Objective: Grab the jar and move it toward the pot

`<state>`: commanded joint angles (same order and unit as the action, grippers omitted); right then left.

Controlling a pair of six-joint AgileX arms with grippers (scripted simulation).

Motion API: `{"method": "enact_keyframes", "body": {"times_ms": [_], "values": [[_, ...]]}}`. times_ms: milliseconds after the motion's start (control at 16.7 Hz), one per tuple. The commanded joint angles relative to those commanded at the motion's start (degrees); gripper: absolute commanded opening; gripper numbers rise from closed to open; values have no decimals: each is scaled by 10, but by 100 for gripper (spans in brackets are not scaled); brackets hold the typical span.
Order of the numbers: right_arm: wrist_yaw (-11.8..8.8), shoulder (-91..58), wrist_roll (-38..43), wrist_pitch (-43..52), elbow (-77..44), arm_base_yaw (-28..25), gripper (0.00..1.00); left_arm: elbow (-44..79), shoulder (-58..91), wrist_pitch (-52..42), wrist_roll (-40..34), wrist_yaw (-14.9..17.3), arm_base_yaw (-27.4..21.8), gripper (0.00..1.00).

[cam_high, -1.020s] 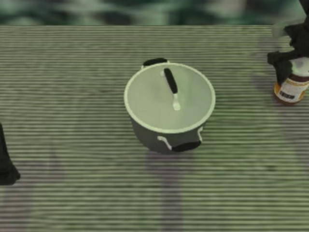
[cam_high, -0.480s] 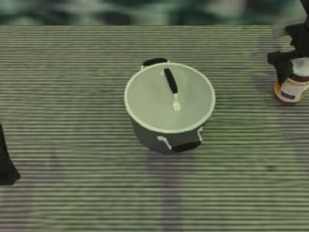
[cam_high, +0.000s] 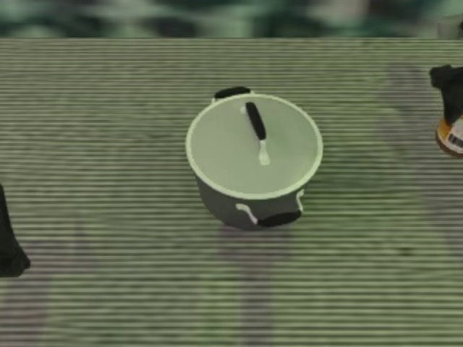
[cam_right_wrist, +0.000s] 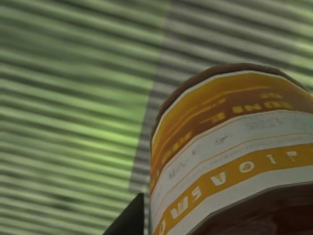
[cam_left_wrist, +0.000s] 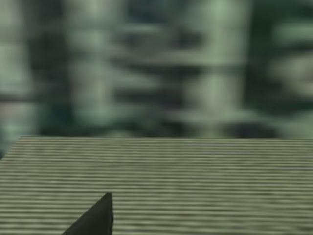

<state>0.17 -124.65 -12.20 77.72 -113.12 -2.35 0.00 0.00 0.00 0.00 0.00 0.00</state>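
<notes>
The pot (cam_high: 253,163), dark grey with a pale green lid and a black bar handle, stands in the middle of the table. At the top view's right edge, the jar (cam_high: 451,137) shows only its orange-yellow and white label, partly cut off by the frame. My right gripper (cam_high: 454,108) is over the jar and shut on it. The jar's label (cam_right_wrist: 230,152) takes up the lower right of the right wrist view, and one dark fingertip (cam_right_wrist: 131,219) lies against its side. Parked at the left edge, my left gripper (cam_high: 11,249) is open, with one fingertip (cam_left_wrist: 95,220) in its wrist view.
The striped table top (cam_high: 108,144) runs wide on both sides of the pot. The table's far edge (cam_high: 217,37) lies behind the pot. A blurred dark green backdrop lies beyond it.
My right gripper and the jar have shifted to the right, now partly out of the top view. The pot and the left arm have not moved.
</notes>
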Motion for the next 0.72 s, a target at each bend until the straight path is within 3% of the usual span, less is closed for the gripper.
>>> {"method": "enact_keyframes", "body": {"times_ms": [240,720], "values": [[-1,62,1,6,63,-3,0,0,0,0,0,0,0,100],[-2,44,42,-1,55,-21,0,0,0,0,0,0,0,100]]}}
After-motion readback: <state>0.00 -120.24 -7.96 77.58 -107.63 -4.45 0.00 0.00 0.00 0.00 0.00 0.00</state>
